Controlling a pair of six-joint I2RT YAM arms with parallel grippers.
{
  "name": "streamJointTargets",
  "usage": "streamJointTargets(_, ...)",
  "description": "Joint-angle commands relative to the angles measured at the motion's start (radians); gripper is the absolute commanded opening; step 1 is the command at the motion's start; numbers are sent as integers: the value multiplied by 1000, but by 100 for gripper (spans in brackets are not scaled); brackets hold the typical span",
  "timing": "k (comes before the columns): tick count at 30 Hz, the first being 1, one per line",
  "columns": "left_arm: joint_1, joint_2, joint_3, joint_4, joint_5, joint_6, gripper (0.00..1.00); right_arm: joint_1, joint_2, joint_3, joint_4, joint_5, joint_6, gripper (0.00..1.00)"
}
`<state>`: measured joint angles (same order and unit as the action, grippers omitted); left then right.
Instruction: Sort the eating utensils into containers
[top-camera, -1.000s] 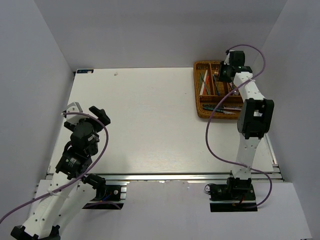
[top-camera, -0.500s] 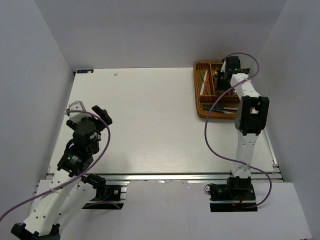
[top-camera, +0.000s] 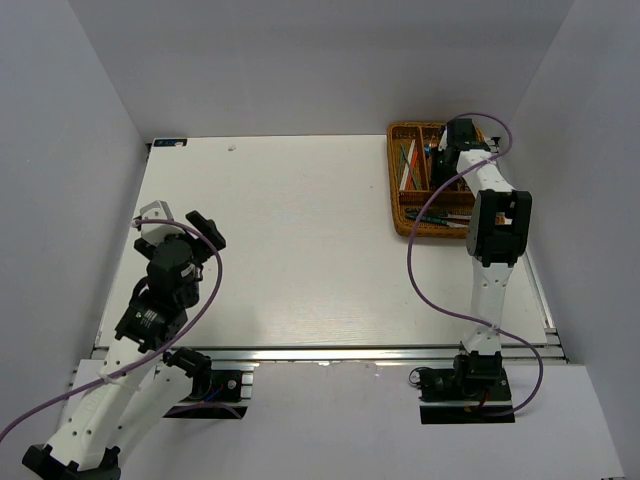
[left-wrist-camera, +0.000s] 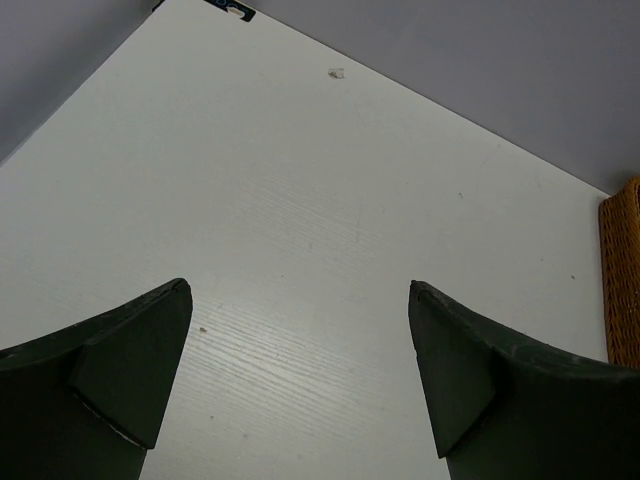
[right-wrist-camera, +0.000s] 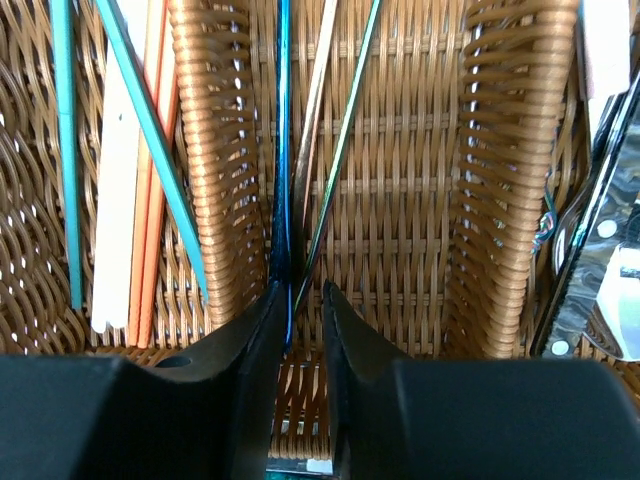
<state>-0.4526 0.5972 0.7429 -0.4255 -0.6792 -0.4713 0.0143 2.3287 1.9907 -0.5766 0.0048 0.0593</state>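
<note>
Arms differ in pose: the right one stretches forward over the wicker tray (top-camera: 393, 190) at the far right corner of the table (top-camera: 300, 230), while the left one sits folded near its base. Only the right wrist view shows the right gripper (right-wrist-camera: 307, 295) down in the middle slot. Its fingers (right-wrist-camera: 255, 340) are nearly together, with iridescent utensil handles (right-wrist-camera: 285, 180) running into the slit. Whether they pinch one, I cannot tell. Chopsticks (right-wrist-camera: 150, 150) lie in the neighbouring slot. The left wrist view shows the left gripper (left-wrist-camera: 300, 290) spread wide over bare board, holding nothing.
</note>
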Motion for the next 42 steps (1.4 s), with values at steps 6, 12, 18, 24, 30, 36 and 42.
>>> streamJointTargets(6,8,7,29,-1,13,11,98,-2,-130,-50,98,21,23,33)
streamJointTargets(12,8,33,48,-2,23,5,98,13,-339,-96,93,49,36,40)
streamJointTargets(18,8,214,219,-93,-29,-10,98,50,-645,-266,70,64,69,70)
streamJointTargets(24,12,394,435,-210,-170,-15,98,53,-1076,-674,110,60,116,89)
streamJointTargets(30,57,304,346,-130,-152,48,98,67,-1434,-918,70,18,123,89)
streamJointTargets(36,57,41,118,-88,-111,34,98,177,-1681,-1032,89,53,128,89)
streamJointTargets(42,58,-56,10,-136,-100,0,98,196,-1691,-1075,69,67,134,89)
